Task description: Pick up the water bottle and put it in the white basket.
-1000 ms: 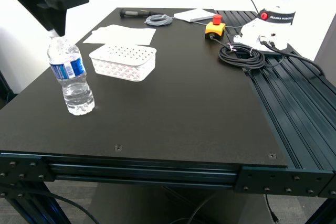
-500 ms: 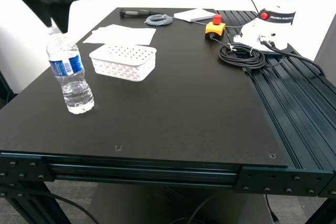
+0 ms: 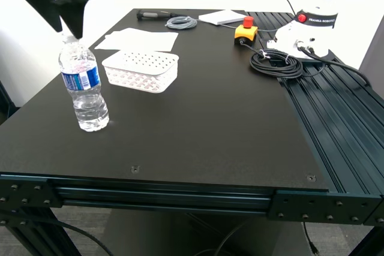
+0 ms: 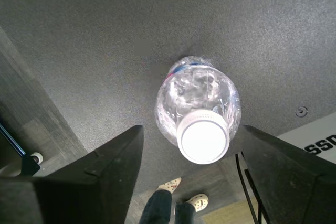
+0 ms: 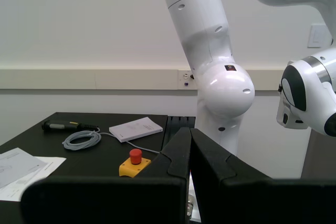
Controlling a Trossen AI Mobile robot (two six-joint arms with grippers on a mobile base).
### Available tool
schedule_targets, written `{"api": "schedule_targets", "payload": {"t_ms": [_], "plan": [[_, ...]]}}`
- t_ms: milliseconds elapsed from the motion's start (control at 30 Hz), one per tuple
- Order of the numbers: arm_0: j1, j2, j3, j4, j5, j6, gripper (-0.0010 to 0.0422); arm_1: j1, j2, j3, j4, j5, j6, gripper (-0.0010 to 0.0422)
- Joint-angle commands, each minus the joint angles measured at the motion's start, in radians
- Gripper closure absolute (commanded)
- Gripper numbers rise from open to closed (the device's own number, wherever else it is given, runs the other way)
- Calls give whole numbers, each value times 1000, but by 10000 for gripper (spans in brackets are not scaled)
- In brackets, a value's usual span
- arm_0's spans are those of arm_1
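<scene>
The water bottle point(image 3: 84, 85) stands upright near the black table's edge at the exterior view's left, clear with a blue label. My first gripper point(image 3: 67, 28) hangs just above its cap, open. Looking down in the first wrist view, the white cap point(image 4: 203, 141) lies between the two fingers point(image 4: 113, 166), and my first gripper point(image 4: 191, 129) touches nothing. The white basket point(image 3: 141, 69) sits just beyond the bottle, toward the exterior view's right, with nothing in it. My second gripper point(image 5: 190, 145) is shut on nothing, raised and facing a white robot arm point(image 5: 210, 51).
White paper sheets point(image 3: 138, 39) lie behind the basket. Farther back are a grey cable coil point(image 3: 181, 23), a black tool point(image 3: 153, 14), a booklet point(image 3: 222, 17) and a red-and-yellow stop button point(image 3: 246, 28). A black cable coil point(image 3: 276, 64) lies by the white robot's base point(image 3: 309, 31). A person's feet point(image 4: 178, 203) show below the table edge.
The bottle's top leaned toward the exterior view's left and now stands straighter, further right. My first gripper has shifted slightly right above it.
</scene>
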Motion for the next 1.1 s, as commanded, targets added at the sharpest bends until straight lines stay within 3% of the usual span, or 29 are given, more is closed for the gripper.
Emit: {"api": "schedule_targets", "payload": {"t_ms": [33,167,400,467,533,700,867,1100], "plan": [[0,0,1,3,0,0,412,0,0,-37,55,24,1,152],[0,0,1,3,0,0,412,0,0,-93,148,57,0,186],[0,0,1,3,0,0,412,1,0,-181,153,52,0,270],[0,0,1,3,0,0,412,1,0,-190,152,26,1,315],[0,0,1,3,0,0,412,0,0,-186,150,9,5,410],[0,0,1,3,0,0,412,0,0,-87,155,9,29,415],[0,0,1,0,-1,0,412,0,0,147,187,14,64,413],[0,0,1,1,-1,0,412,0,22,244,415,92,76,413]]}}
